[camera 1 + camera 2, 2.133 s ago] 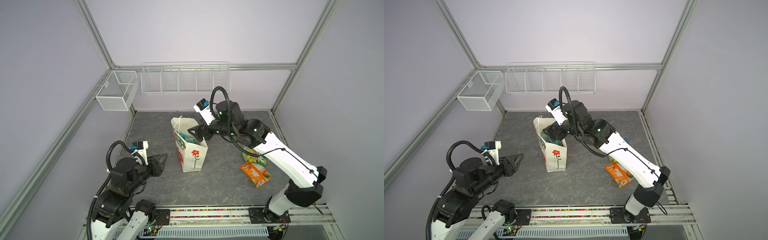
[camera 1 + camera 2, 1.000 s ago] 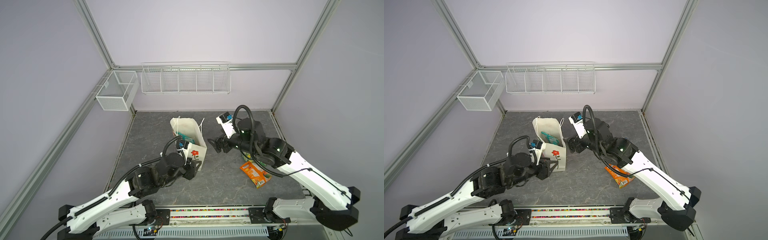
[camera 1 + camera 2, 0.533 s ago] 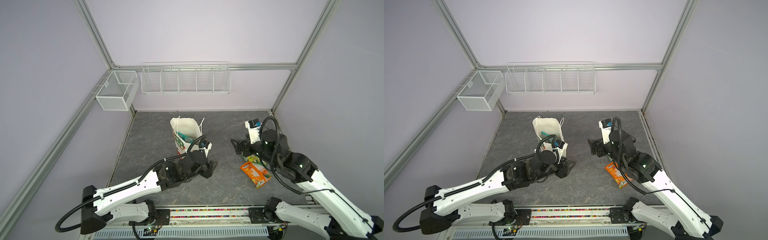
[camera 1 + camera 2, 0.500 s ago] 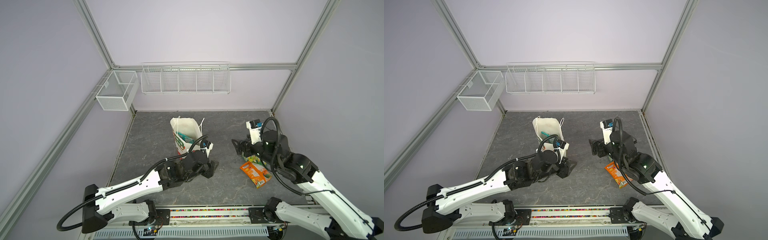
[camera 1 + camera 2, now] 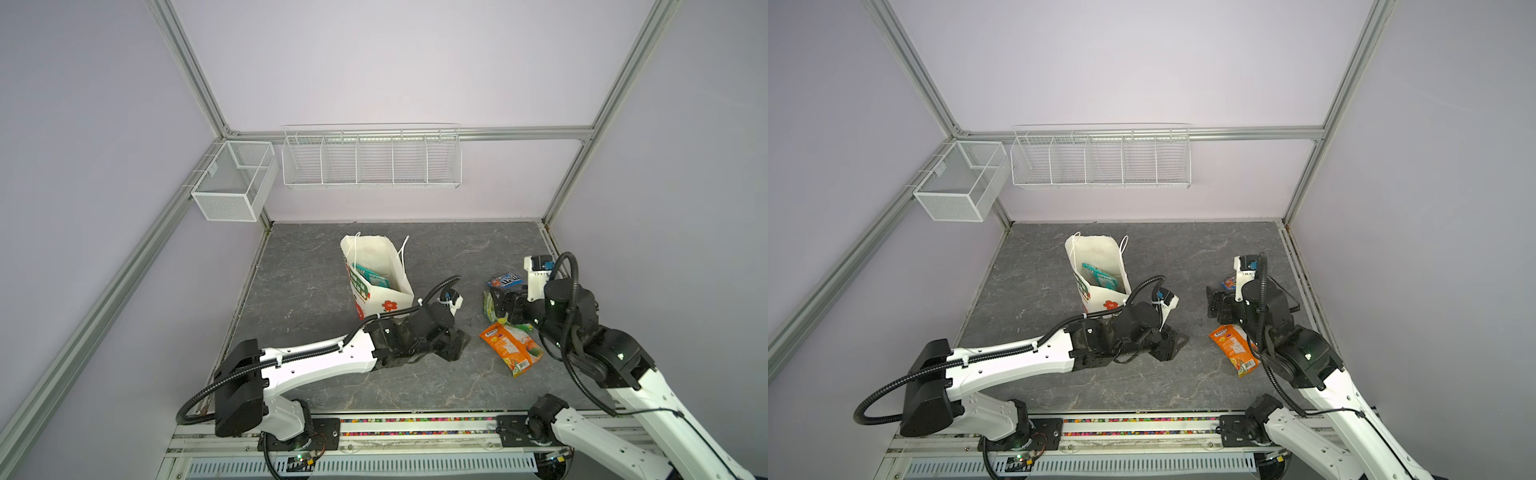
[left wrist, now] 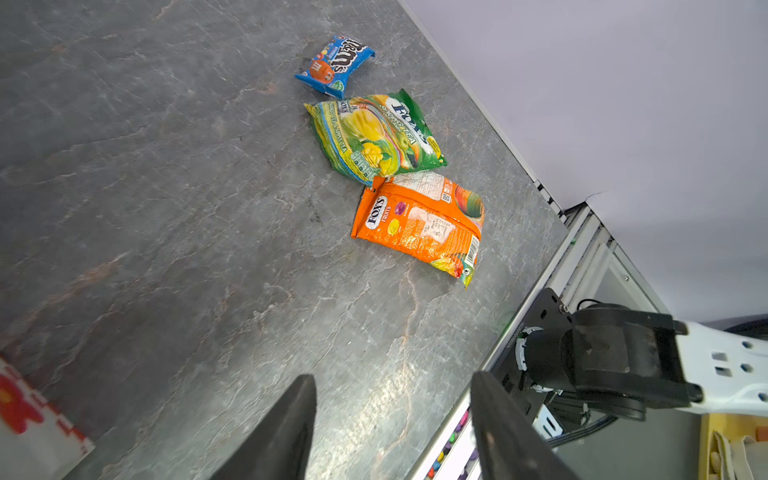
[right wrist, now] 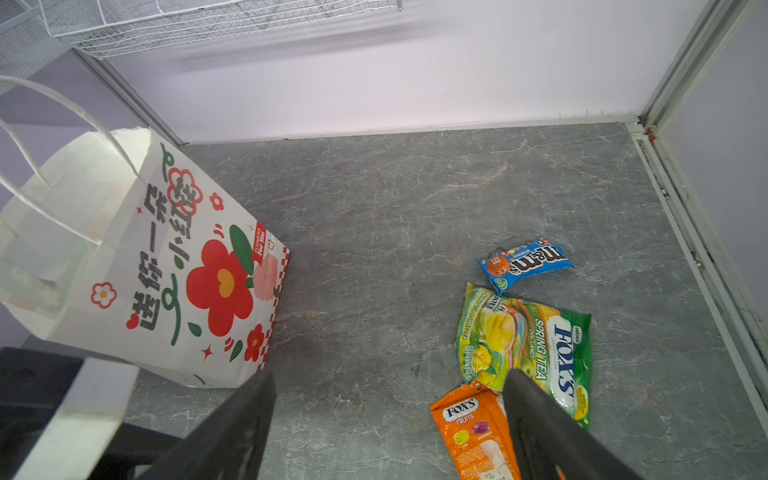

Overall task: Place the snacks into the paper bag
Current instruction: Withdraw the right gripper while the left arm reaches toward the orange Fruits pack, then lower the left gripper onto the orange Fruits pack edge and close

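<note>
Nearest the viewer, a metal rail (image 5: pixel 415 420) along the table's front edge carries two white-and-black robot arms. The left arm stretches low over the dark grey, stone-patterned tabletop (image 5: pixel 299 291). The left gripper (image 5: pixel 456 350) hangs just above bare table, its two black fingers spread with nothing between them.

Just beside it, toward the right, lies a flat glossy orange FOX'S candy packet (image 5: pixel 512 348), untouched. A little farther back, the right gripper (image 5: pixel 500 306) hovers with its jaws wide apart and empty. It is over a green-and-yellow FOX'S Spring Tea candy packet (image 7: pixel 523 345), whose edge meets the top of the orange packet. Beyond that lies a small blue M&M's packet (image 5: pixel 505 281), close to the green one and near the right wall.

Farther back, toward the middle, stands the tall cream-white paper gift bag (image 5: pixel 388 305). It is upright with its mouth open, and has white cord handles and red flowers printed on its side. A teal candy packet (image 5: pixel 371 275) shows inside it, leaning against the inner wall. Whether more packets lie beneath cannot be told. On the far wall hangs a long white wire basket (image 5: pixel 372 160), and on the left wall a white mesh box (image 5: pixel 232 183).

The task looks partly done. At least one snack is bagged, three are left on the table, and neither gripper holds anything. The left gripper sits closest to the orange packet, the right to the green one.
</note>
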Controlling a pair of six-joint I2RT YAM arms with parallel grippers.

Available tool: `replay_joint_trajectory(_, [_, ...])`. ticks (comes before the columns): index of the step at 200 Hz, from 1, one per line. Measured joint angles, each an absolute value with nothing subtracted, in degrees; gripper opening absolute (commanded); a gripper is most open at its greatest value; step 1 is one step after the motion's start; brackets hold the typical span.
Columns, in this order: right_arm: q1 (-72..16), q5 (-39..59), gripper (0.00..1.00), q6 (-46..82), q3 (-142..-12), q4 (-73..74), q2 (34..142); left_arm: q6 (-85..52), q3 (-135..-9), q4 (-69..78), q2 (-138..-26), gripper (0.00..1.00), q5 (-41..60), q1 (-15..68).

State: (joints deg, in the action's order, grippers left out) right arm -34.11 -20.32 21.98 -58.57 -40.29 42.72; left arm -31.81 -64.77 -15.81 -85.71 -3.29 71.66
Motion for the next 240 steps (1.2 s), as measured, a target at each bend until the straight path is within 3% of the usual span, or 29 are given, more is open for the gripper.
replay_joint_trajectory(103, [-30.7, -20.8, 0.89, 24.1, -54.8, -43.1, 38.1, -38.1, -66.0, -5.1, -100.5, 0.65, 4.7, 71.7])
replay_joint_trajectory(156, [-30.0, -21.3, 0.89, 24.0, -53.6, -45.1, 35.7, -40.1, -68.5, -1.7, -105.5, 0.72, 7.2, 71.7])
replay_joint_trajectory(240, [-29.5, -21.6, 0.89, 24.0, -51.7, -46.5, 31.7, -45.5, -70.8, 3.8, -112.9, 0.74, 11.1, 71.7])
